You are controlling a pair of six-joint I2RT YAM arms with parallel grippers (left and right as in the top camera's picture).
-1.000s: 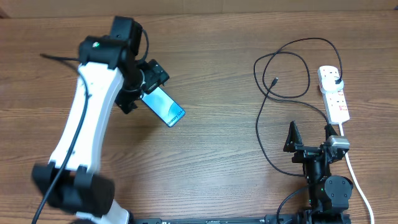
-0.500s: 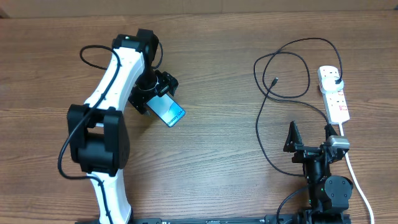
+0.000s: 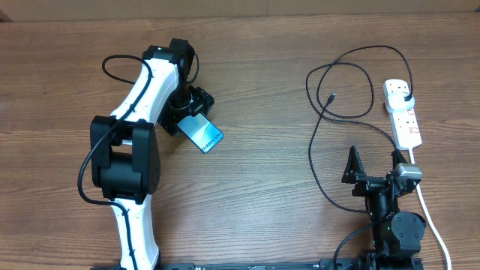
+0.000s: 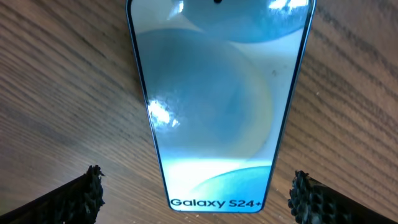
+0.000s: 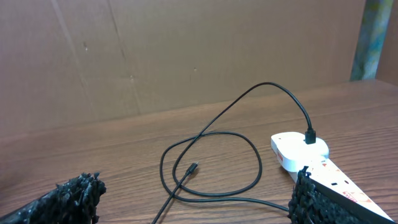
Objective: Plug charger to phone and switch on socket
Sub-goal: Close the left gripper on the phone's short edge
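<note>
The phone lies flat and slanted on the wooden table, its blue-teal screen lit. In the left wrist view the phone fills the middle, with black "Galaxy S24+" text at its near end. My left gripper is open over the phone's upper-left end, one finger on each side, not touching it. The charger cable loops at the right. Its connector tip lies free and its plug sits in the white socket strip. My right gripper is open and empty, near the strip.
The right wrist view shows the cable loops, the connector tip and the strip ahead, with a cardboard wall behind. The strip's thick white cord runs to the front right.
My left arm has folded in and its elbow has come down. The gripper has settled over the phone's upper-left end. The phone, cable and right arm have not moved.
</note>
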